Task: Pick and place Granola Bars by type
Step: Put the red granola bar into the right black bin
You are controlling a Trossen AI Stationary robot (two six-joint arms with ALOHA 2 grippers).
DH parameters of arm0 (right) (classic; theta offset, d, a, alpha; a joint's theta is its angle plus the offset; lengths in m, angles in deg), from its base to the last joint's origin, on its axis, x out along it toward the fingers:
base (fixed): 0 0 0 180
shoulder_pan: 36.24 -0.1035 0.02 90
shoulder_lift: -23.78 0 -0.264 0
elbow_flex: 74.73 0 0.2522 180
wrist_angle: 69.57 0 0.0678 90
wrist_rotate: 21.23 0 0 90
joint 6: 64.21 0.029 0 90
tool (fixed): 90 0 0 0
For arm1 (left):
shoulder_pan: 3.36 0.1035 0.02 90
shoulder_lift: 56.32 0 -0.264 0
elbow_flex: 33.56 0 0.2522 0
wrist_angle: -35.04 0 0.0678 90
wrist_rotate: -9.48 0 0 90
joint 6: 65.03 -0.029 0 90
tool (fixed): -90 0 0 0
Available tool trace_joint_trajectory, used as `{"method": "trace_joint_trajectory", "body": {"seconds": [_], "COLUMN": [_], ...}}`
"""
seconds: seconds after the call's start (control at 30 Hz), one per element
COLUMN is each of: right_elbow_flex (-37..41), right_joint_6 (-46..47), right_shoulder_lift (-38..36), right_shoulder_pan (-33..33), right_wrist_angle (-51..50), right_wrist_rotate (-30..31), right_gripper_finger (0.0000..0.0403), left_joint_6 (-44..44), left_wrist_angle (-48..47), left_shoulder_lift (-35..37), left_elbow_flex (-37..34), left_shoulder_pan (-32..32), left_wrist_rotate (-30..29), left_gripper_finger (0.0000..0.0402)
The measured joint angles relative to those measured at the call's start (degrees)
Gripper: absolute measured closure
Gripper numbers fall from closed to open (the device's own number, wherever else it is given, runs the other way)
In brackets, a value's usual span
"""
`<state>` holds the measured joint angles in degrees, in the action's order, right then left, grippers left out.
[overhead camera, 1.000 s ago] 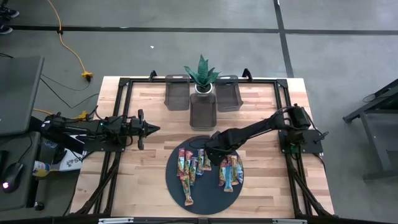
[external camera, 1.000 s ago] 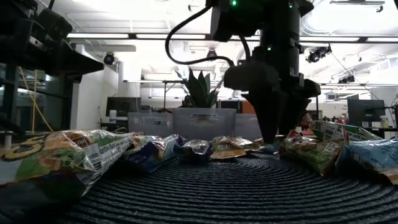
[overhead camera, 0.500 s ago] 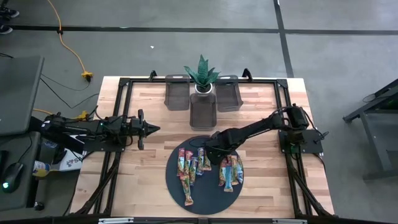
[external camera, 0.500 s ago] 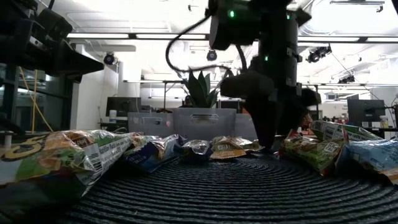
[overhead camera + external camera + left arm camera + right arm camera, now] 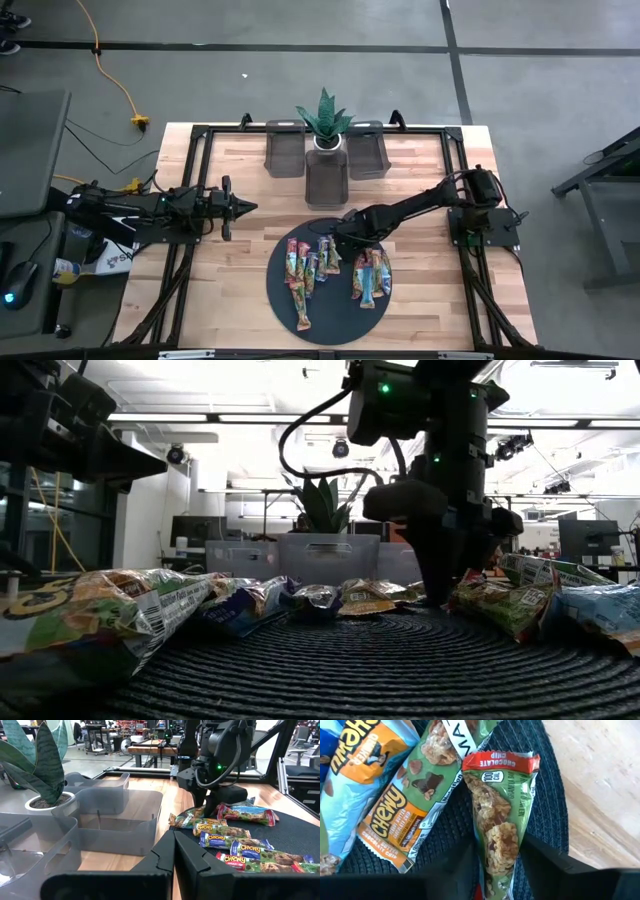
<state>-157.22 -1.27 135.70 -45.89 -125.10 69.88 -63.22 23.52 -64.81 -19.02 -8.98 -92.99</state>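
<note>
Several granola bars lie in two groups [image 5: 301,270] [image 5: 370,273] on a dark round disc [image 5: 330,312]. My right gripper [image 5: 343,240] is low over the disc's far part, shut on a green-wrapped bar with a red end [image 5: 500,820]. In the low view it [image 5: 438,585] reaches down among the bars. My left gripper [image 5: 240,207] is shut on nothing and hovers over the table's left part, away from the disc; its closed fingers [image 5: 174,845] show in the left wrist view. My right gripper pinches the green bar between its two fingers, on the end [image 5: 497,865] away from the red seal. The fingers come from above, pointing down, one on each long side. The wrapper narrows between them. Its red end [image 5: 500,762] lies toward the disc's rim; whether it is lifted clear cannot be told.
Three translucent grey bins [image 5: 284,150] [image 5: 326,178] [image 5: 368,152] stand at the far side, with a potted plant [image 5: 323,120] behind the middle one. A black frame rail [image 5: 197,150] runs round the tabletop. Bare wood [image 5: 230,280] lies to the disc's left.
My right gripper has shifted a little toward the table's right, staying low at the disc's far part. The bars on the disc have kept their places.
</note>
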Motion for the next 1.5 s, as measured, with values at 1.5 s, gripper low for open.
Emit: {"method": "trace_joint_trajectory", "body": {"seconds": [1.5], "right_elbow_flex": [0.3], "right_joint_6": [-1.7], "right_shoulder_lift": [-18.2], "right_shoulder_pan": [0.6], "right_wrist_angle": [0.5], "right_wrist_rotate": [6.8], "right_gripper_finger": [0.0348], "left_joint_6": [0.0], "left_wrist_angle": [0.0], "left_shoulder_lift": [0.0], "left_elbow_flex": [0.0], "left_shoulder_pan": [0.0], "left_wrist_rotate": [0.0], "left_gripper_finger": [0.0400]}}
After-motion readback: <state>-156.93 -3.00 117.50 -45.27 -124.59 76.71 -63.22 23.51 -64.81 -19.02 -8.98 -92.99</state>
